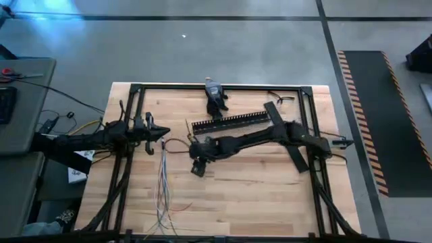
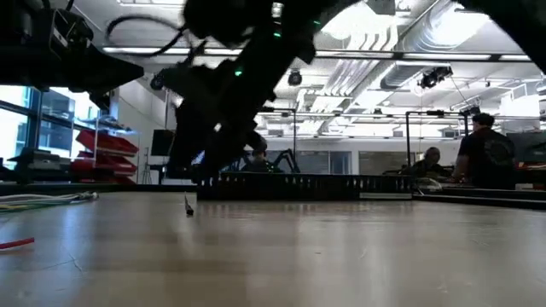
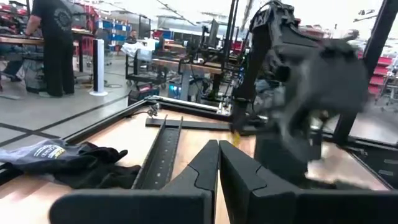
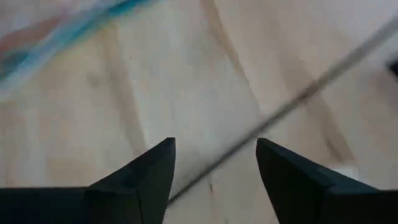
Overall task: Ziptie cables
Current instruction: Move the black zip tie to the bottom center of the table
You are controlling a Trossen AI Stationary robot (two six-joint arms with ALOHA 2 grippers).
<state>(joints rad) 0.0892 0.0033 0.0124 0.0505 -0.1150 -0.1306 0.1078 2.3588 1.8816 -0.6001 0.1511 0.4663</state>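
The cables point(image 1: 162, 182) lie as a loose pale bundle on the wooden table, running from the middle toward the near edge; they show blurred in the right wrist view point(image 4: 56, 37). My left gripper point(image 1: 164, 135) point(image 3: 217, 165) hovers just beyond their far end, shut, with nothing visible between its fingers. My right gripper point(image 1: 198, 165) point(image 4: 214, 146) points down at the table to the right of the bundle, open. A thin dark strip point(image 4: 298, 96) lies on the wood and passes under the gap between its fingers.
A black comb-edged duct point(image 1: 229, 123) lies across the table's far middle, with a dark glove point(image 1: 214, 94) behind it. A flat black strip point(image 1: 287, 138) lies under the right arm. The black frame point(image 1: 135, 88) runs around the table. People stand in the room beyond point(image 2: 482, 153).
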